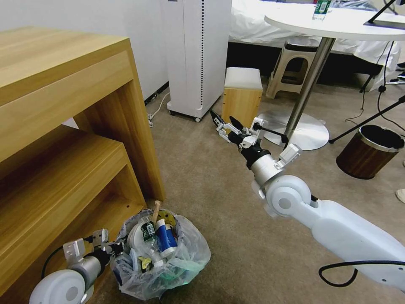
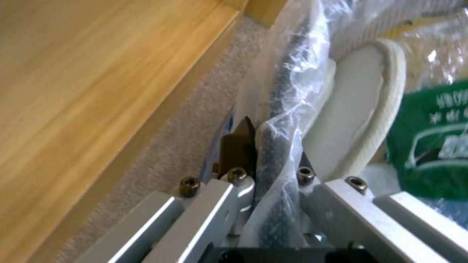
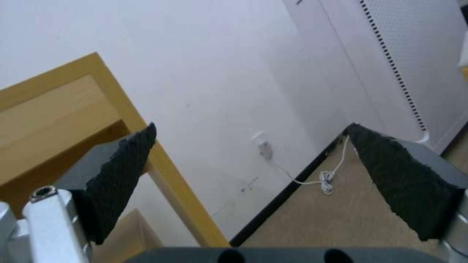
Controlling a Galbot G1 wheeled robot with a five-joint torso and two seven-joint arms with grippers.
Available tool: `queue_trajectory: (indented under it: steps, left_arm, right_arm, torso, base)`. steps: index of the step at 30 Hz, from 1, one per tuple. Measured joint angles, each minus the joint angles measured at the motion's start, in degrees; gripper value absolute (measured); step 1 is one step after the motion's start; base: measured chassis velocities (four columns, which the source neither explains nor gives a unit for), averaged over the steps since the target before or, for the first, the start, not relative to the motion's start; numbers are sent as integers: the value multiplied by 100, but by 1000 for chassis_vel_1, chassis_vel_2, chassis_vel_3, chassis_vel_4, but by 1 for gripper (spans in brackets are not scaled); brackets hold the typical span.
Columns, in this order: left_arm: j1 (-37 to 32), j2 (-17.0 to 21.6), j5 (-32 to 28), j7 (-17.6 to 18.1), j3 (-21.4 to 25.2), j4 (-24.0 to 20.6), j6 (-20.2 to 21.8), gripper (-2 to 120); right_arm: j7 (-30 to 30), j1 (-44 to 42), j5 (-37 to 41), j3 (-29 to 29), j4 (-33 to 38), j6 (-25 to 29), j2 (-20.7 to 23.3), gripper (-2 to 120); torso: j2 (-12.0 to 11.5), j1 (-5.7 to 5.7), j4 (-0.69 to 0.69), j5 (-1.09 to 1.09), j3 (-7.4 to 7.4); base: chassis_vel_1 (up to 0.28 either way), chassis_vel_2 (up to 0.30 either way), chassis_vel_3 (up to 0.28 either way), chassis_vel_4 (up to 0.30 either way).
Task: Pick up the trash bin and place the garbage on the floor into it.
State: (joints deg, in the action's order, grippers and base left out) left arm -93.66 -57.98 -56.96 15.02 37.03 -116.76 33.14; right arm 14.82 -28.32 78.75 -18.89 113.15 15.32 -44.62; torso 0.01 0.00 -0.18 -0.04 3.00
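The trash bin (image 1: pixel 162 270), lined with a clear crinkly bag, stands low at the left on the beige floor (image 1: pixel 219 202) beside the wooden unit. Garbage fills it: a wooden stick (image 1: pixel 156 209), a blue-white carton (image 1: pixel 167 239), a small bottle (image 1: pixel 148 231) and a white slipper (image 2: pixel 356 128). My left gripper (image 1: pixel 117 249) (image 2: pixel 273 149) is shut on the bin's rim and bag. My right gripper (image 1: pixel 225 124) (image 3: pixel 251 128) hangs open in the air over the carpet, with nothing between its pads (image 3: pixel 122 175).
A tall wooden shelf unit (image 1: pixel 63 126) rises just left of the bin. Farther back stand a white tower appliance (image 1: pixel 196 55), a small wooden box stool (image 1: pixel 241 95) and a round table's base (image 1: pixel 303 126). A brown bin (image 1: pixel 369 150) sits at the right near tripod legs.
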Motion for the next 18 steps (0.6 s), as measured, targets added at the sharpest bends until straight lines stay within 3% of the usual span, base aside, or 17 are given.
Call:
queue_trajectory:
  steps: [2, 18]
  left_arm:
    - [-132, 10, 460, -188, 272, -48, -189, 21]
    - [-378, -45, 675, -286, 453, -422, -307, 80]
  right_arm:
    - [-40, -3, -68, -37, -77, 27, -102, 100]
    - [-85, 20, -207, -106, -152, 41, -252, 100]
  torso:
    - [-2, 0, 1, -3, 1]
    - [-2, 0, 3, 4, -1]
  base:
    - [0, 0, 0, 0]
    - [0, 0, 0, 0]
